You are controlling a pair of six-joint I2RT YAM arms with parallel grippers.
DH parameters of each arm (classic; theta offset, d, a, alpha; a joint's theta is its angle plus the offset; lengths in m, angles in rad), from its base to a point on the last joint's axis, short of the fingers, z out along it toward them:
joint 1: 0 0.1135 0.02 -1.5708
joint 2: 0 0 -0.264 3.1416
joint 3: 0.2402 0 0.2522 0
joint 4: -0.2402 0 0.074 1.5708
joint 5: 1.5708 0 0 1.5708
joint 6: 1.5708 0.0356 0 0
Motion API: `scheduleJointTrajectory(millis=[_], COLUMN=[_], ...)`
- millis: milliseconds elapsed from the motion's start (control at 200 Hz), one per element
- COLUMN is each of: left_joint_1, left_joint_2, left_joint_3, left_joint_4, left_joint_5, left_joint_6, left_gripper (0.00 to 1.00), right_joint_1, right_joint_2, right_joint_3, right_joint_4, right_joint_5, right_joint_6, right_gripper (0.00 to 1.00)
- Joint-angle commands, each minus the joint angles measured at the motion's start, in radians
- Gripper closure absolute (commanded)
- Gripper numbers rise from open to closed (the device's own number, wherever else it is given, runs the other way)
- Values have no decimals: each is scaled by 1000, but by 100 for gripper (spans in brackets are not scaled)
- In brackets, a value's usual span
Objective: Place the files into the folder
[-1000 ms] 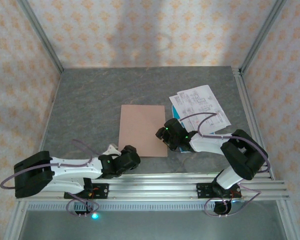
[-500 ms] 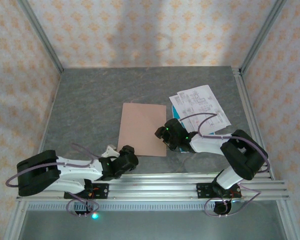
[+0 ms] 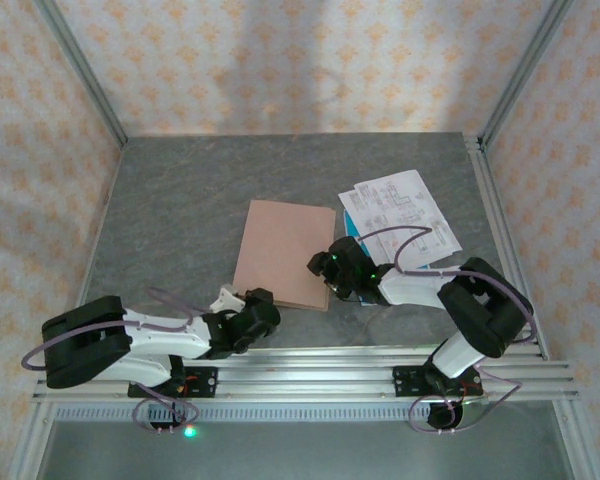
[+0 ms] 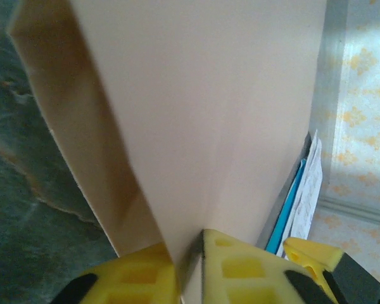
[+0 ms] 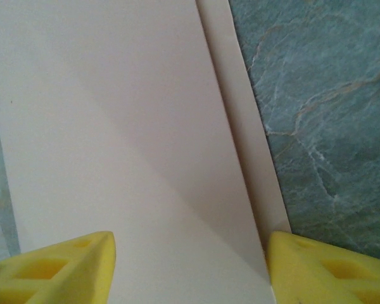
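The left gripper [image 4: 189, 256] clamps the near edge of the folder [image 3: 285, 255] cover, lifted off the flap beneath. The right gripper [image 5: 190, 269] is spread wide at its right edge — the files [image 3: 400, 212] lie just beyond on the table [image 3: 180, 220].

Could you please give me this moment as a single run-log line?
left gripper: jaws shut on folder cover, cover lifted | right gripper: jaws open above folder | files: stacked on table, outside folder

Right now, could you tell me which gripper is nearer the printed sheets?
Right. The right gripper sits at the folder's right edge, beside the printed sheets; the left gripper holds the folder's near corner.
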Motion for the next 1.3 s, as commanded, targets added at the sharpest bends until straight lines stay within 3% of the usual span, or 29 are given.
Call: scheduleJointTrajectory(millis=[0,185,475,621,741,801,846,926,996,1131,1296], left_joint_1=[-8,-11,-11,-11,-7,5,21,45,37,-66,-180], left_joint_2=[-35,-90,-119,-116,-111,-110,-109,-123,-131,-88,19], left_joint_3=[24,15,-6,-15,-12,1,25,122,234,449,560], left_joint_4=[-3,-34,3,24,26,1,-37,-202,-382,-690,-790], left_joint_5=[-35,-15,60,88,120,160,204,264,268,103,-67], left_joint_6=[18,26,31,40,68,105,169,381,609,1012,1338], left_gripper=[91,100,100,100,100,100,97,59,34,26,24], right_joint_1=[3,-12,-25,-28,-31,-31,-32,-34,-34,-34,-34], right_joint_2=[59,3,-66,-108,-141,-162,-174,-191,-197,-195,-188], right_joint_3=[-53,-68,-46,-46,-42,-39,-35,-10,18,81,166], right_joint_4=[-99,-54,-12,-1,-8,-19,-35,-93,-152,-256,-377], right_joint_5=[-24,-37,-70,-60,-44,-30,-20,-9,-2,5,19], right_joint_6=[11,0,13,25,32,30,26,6,-15,-43,-78], right_gripper=[34,32,41,62,100,100,100,100,100,100,100])
